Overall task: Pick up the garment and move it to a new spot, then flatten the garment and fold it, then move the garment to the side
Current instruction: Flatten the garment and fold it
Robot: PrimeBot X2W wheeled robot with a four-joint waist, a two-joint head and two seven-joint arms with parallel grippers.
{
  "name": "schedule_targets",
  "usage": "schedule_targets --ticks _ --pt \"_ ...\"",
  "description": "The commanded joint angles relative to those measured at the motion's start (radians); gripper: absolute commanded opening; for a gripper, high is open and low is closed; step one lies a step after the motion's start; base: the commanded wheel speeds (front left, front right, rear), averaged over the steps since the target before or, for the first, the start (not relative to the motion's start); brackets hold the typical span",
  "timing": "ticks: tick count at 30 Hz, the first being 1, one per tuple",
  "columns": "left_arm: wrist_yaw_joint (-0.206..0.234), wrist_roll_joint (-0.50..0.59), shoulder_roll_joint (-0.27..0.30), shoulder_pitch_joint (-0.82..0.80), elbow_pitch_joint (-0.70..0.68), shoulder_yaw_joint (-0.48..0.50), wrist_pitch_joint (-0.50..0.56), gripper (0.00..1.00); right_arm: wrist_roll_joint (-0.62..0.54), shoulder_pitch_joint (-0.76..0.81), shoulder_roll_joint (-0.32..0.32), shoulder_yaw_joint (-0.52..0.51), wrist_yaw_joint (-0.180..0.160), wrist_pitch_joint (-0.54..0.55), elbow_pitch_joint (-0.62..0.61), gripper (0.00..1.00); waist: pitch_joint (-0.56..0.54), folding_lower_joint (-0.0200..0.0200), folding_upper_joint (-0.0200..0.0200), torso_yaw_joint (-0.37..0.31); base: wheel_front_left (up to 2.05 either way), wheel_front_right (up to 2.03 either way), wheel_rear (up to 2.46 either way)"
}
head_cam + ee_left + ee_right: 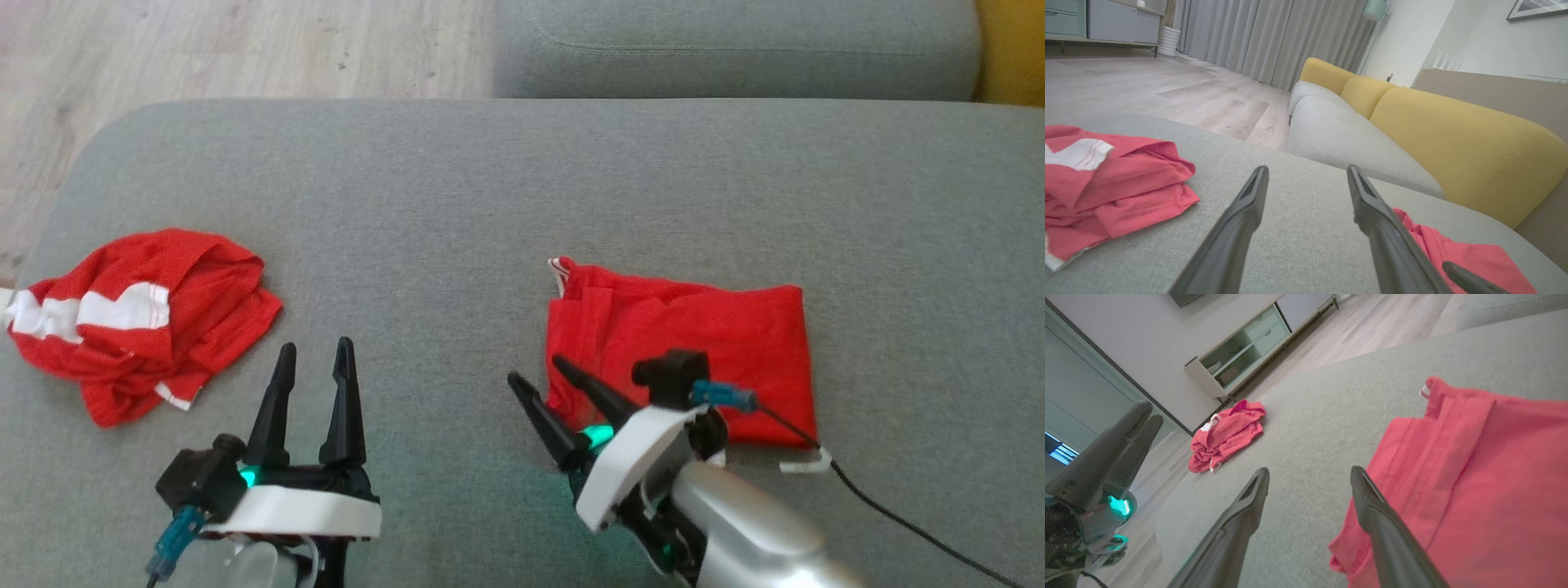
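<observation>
While I watched from the head camera, the folded red garment (702,343) lay flat on the right half of the grey sofa cushion (490,204), a rough rectangle with a small red-and-white tab poking out at its far left corner. The right jaws stood open at the garment's near left corner, nothing pinched between them. One dark finger (600,396) lay over the cloth's edge and the other (543,420) over bare cushion just left of it. From the right wrist camera I saw the same: one finger (1372,506) crossed the hem of the folded red garment (1474,477), and the gap between the fingers showed grey fabric.

The left jaws also stood open and empty, low over the near part of the cushion, fingers (347,408) pointing away from me. Left of them, near the cushion's left edge, sat a crumpled red garment (147,310) with white stripes, well apart from the folded one.

A black cable (898,514) trailed from the right wrist across the near right of the cushion. Beyond the far edge I saw a wood floor (204,49) and a second grey cushion (735,41).
</observation>
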Motion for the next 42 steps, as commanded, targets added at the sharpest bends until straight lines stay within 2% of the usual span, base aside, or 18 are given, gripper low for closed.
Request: schedule_targets --ticks 1,5,9,12,14,15,16,20,23,29,42 --pt "-0.006 0.0 -0.001 -0.038 -0.037 0.037 -0.006 1.0 0.015 -0.042 0.013 0.003 0.007 -0.013 -0.033 1.0 -0.002 0.0 0.0 -0.01 0.0 0.0 0.0" --pt "-0.006 0.0 -0.001 -0.033 -0.053 0.045 -0.006 1.0 0.0 -0.079 0.013 -0.038 0.007 -0.047 -0.017 1.0 -0.01 0.0 0.0 -0.035 0.0 0.0 0.0" --pt "-0.006 -0.003 -0.002 -0.026 -0.076 0.049 -0.006 1.0 -0.106 -0.105 0.013 -0.136 0.007 -0.076 0.019 1.0 -0.019 0.0 0.0 -0.061 0.0 0.0 0.0" --pt "-0.006 -0.02 -0.002 -0.022 -0.096 0.045 -0.006 1.0 -0.219 -0.092 -0.013 -0.273 0.007 -0.08 0.003 1.0 -0.026 0.0 0.0 -0.079 0.0 0.0 0.0" --pt "-0.006 -0.03 -0.002 -0.02 -0.107 0.05 -0.006 1.0 -0.309 -0.051 -0.034 -0.377 0.007 -0.081 -0.052 1.0 -0.03 0.0 0.0 -0.087 0.0 0.0 0.0" --pt "-0.006 -0.028 -0.002 -0.018 -0.113 0.053 -0.006 1.0 -0.395 0.012 -0.047 -0.481 0.007 -0.081 -0.113 1.0 -0.035 0.0 0.0 -0.095 0.0 0.0 0.0" --pt "-0.006 -0.029 -0.002 -0.016 -0.116 0.055 -0.006 1.0 -0.433 0.044 -0.049 -0.529 0.007 -0.081 -0.146 1.0 -0.037 0.0 0.0 -0.099 0.0 0.0 0.0" --pt "-0.006 -0.018 -0.002 -0.004 -0.125 0.043 -0.006 1.0 -0.549 0.166 -0.045 -0.656 0.007 -0.081 -0.246 1.0 -0.043 0.0 0.0 -0.113 0.0 0.0 0.0" --pt "-0.006 -0.007 -0.002 0.004 -0.125 0.033 -0.006 1.0 -0.629 0.225 -0.048 -0.7 0.007 -0.081 -0.297 1.0 -0.046 0.0 0.0 -0.118 0.0 0.0 0.0" --pt "-0.006 0.015 -0.002 0.027 -0.137 0.03 -0.006 1.0 -0.699 0.316 -0.024 -0.802 0.007 -0.081 -0.379 1.0 -0.052 0.0 0.0 -0.12 0.0 0.0 0.0" --pt "-0.006 0.024 -0.002 0.067 -0.144 0.044 -0.006 1.0 -0.729 0.392 0.009 -0.856 0.007 -0.081 -0.408 1.0 -0.061 0.0 0.0 -0.114 0.0 0.0 0.0"
